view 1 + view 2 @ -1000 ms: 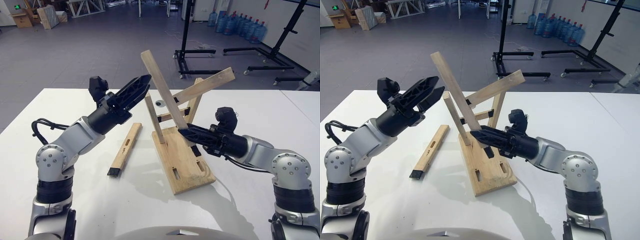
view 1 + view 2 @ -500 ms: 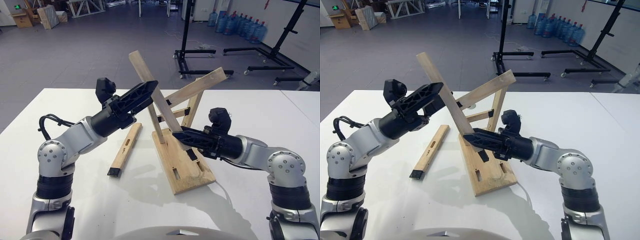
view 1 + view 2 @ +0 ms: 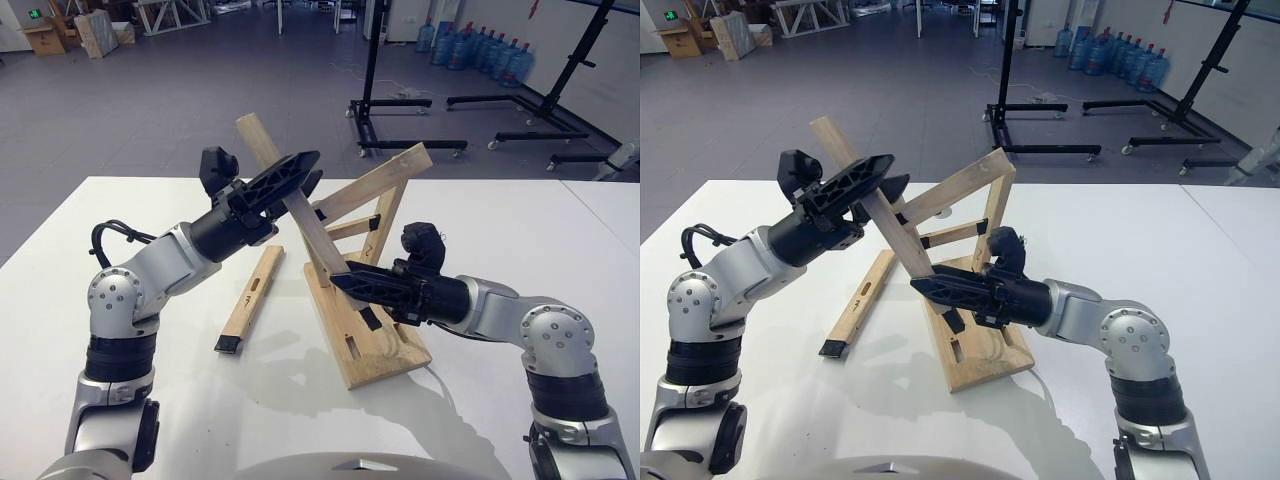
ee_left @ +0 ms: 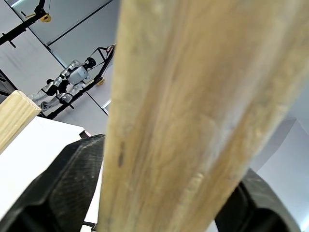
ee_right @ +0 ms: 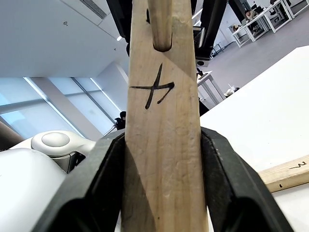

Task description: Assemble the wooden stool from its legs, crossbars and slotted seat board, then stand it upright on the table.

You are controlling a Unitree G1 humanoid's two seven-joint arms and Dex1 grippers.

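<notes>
Centrally, the right gripper (image 3: 345,282) is clamped on the lower end of a slanted wooden leg (image 3: 312,232), and the left gripper (image 3: 312,170) is closed around the same leg's upper part. Below them, the slotted seat board (image 3: 385,352) is laid flat on the white surface (image 3: 480,220), with a partial frame (image 3: 382,180) of legs and a crossbar standing on it. A loose slotted piece (image 3: 250,297) is laid left of the board.

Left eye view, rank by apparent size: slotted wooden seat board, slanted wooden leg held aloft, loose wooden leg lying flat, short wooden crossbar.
1. slotted wooden seat board
2. slanted wooden leg held aloft, nearness may inflate it
3. loose wooden leg lying flat
4. short wooden crossbar
</notes>
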